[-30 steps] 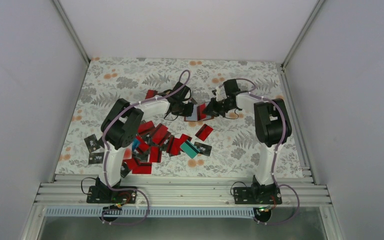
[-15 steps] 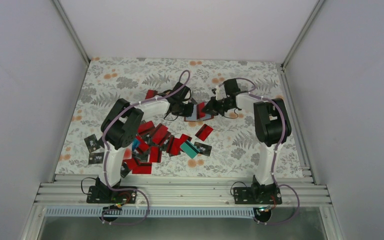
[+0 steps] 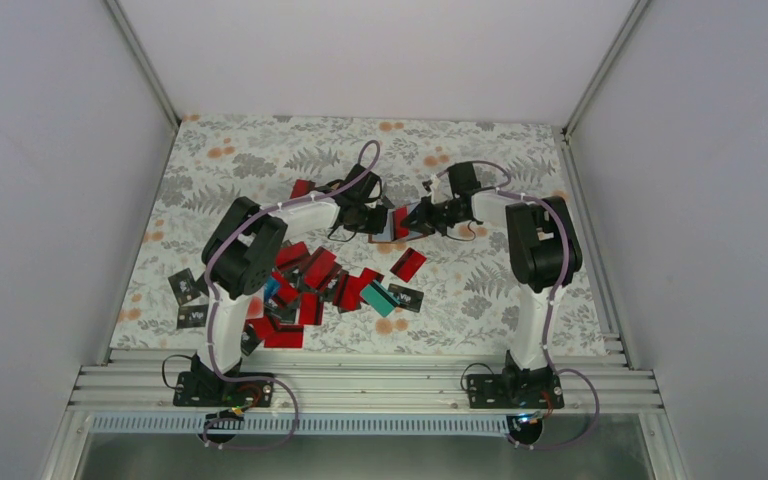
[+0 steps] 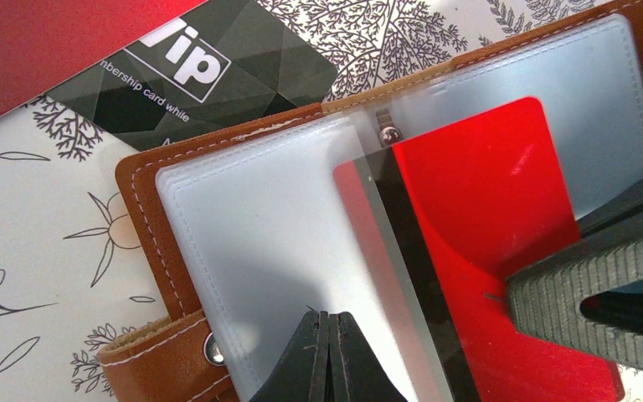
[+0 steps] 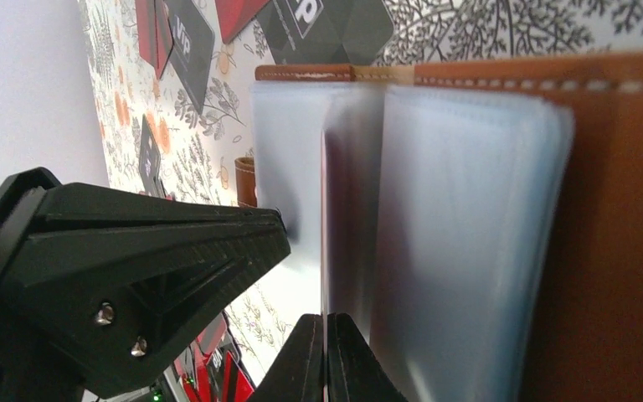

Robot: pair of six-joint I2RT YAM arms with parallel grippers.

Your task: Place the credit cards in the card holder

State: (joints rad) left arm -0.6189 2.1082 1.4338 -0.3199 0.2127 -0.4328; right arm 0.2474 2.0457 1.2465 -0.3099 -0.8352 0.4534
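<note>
The brown card holder [image 4: 146, 218] lies open on the floral table, its clear pockets [image 4: 251, 251] facing up; it also shows in the top view [image 3: 388, 236] and the right wrist view [image 5: 619, 209]. My left gripper [image 4: 328, 322] is shut, its tips resting on a clear pocket. My right gripper [image 5: 325, 322] is shut on a red credit card [image 4: 486, 209] with a black stripe, the card's left edge already under the clear plastic of the left pocket; its ribbed finger [image 4: 586, 285] covers the middle of the card's right edge. In the top view the grippers, left [image 3: 372, 222] and right [image 3: 412, 220], meet over the holder.
A pile of red and black cards [image 3: 300, 285] lies near the left arm. Loose cards: red [image 3: 408, 264], teal [image 3: 378, 298], black [image 3: 407, 296] and two black ones at the left [image 3: 185, 285]. A black VIP card [image 4: 209, 75] lies just behind the holder.
My right gripper has shifted slightly left with the red card, closer onto the card holder. The left gripper has stayed in place.
</note>
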